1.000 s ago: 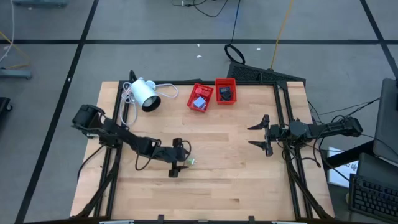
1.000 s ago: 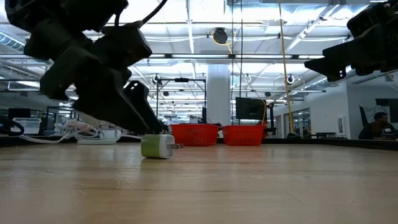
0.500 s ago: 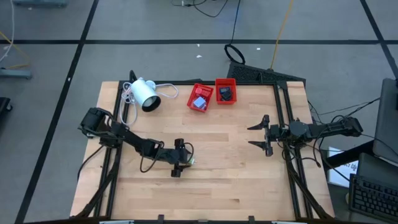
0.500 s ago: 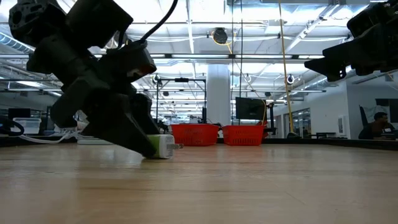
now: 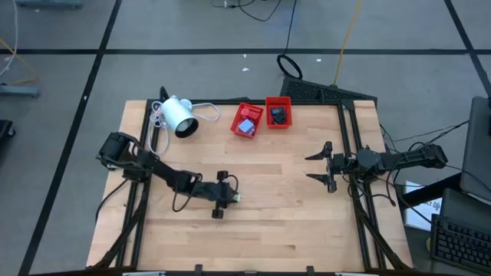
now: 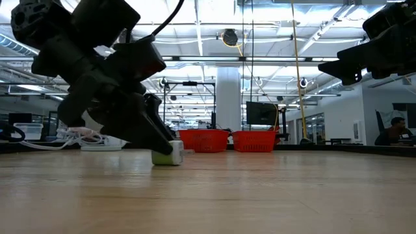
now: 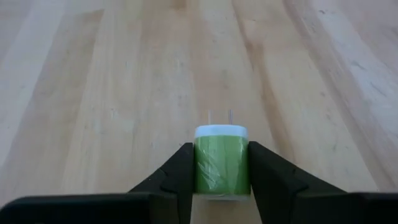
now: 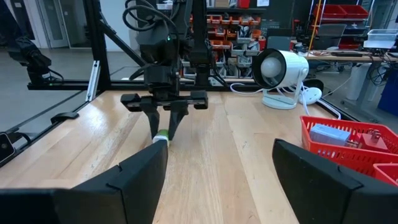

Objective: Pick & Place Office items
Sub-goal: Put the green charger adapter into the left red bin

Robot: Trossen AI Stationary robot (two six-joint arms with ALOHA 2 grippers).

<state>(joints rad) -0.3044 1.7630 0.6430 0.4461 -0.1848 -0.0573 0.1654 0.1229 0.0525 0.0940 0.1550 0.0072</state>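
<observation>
So the left gripper [image 7: 222, 163] is down low on the wooden table [image 5: 284, 192], in the near-left part of it, and its two fingers [image 7: 180, 171] are pinched in against both sides of a little green block with a white end cap [image 7: 221, 158]. The block is sitting on the wood, and two thin metal prongs stick out of the white end, pointing away from the gripper. From overhead you only catch a pale speck of it at the tip of the left arm.

The right gripper [image 5: 320, 166] hovers over the right side of the table, well apart from all that, with its fingers spread wide and nothing between them.

At the far edge of the table are two red trays side by side: the left tray [image 5: 247, 121] has a pale blue piece in it, the right tray [image 5: 278, 112] has something black. To the left of them sits a white cylindrical lamp thing [image 5: 178, 116] with a white cable.

No readable writing or brand marks on any of it; the green block's wrap is shiny, but I can't make out a label.
</observation>
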